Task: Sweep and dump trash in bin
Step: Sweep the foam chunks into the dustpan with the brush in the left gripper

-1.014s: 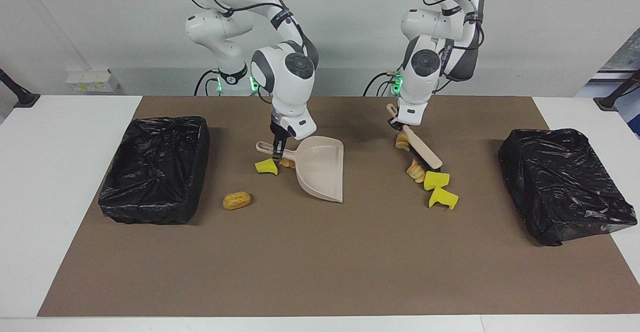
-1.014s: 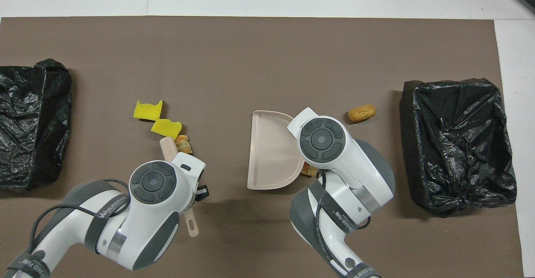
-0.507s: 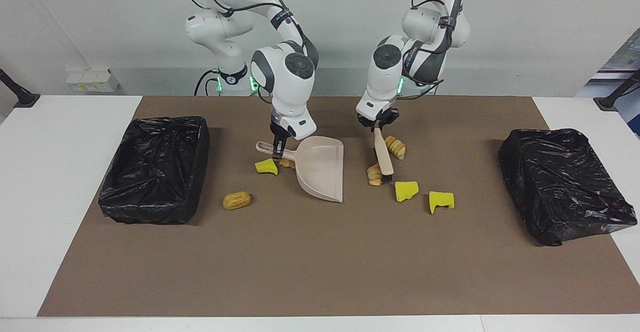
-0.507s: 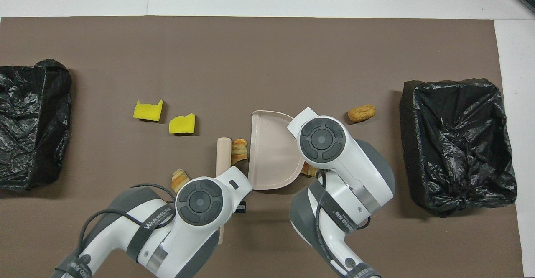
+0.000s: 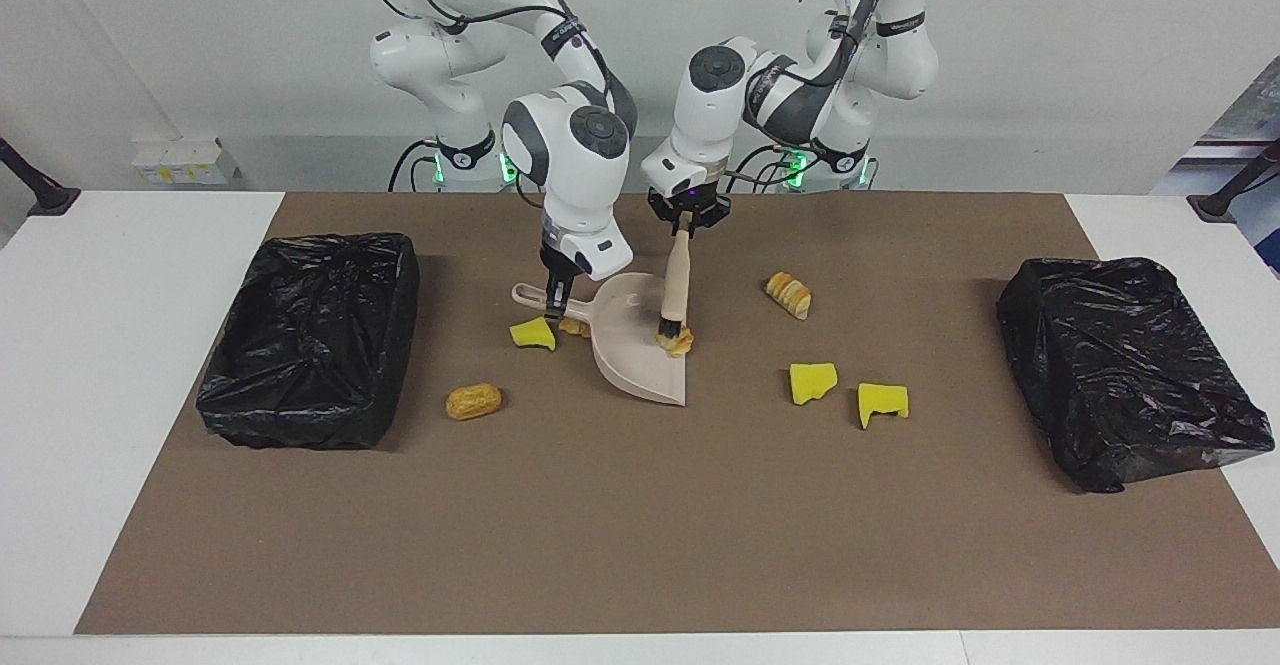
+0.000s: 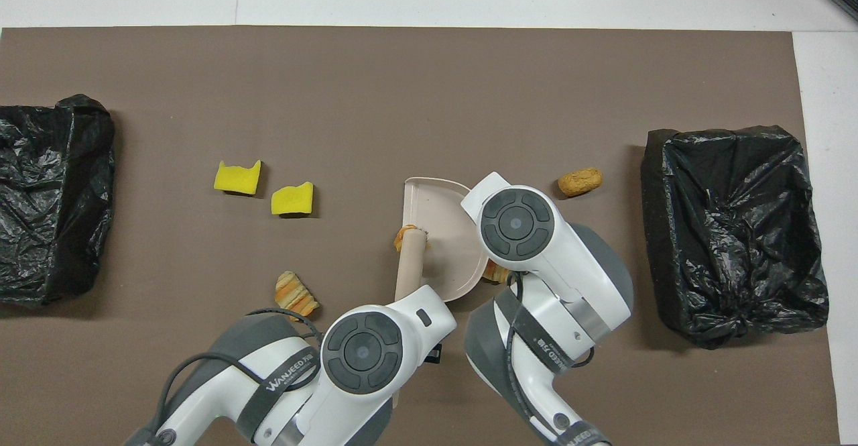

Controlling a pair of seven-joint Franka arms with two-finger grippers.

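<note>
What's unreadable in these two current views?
- Left gripper on the brush: covered by its own arm in the overhead view.
- Right gripper at the dustpan handle: also covered overhead.
- Bread bit beside the handle: mostly hidden by the right arm.
- Bin at the left arm's end: cut by the overhead edge.

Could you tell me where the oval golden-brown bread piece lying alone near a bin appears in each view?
Facing view: bread piece sits left of centre, beside the bin.
Overhead view: bread piece sits right of centre, beside that bin.
Shared landmark: the dustpan.
</note>
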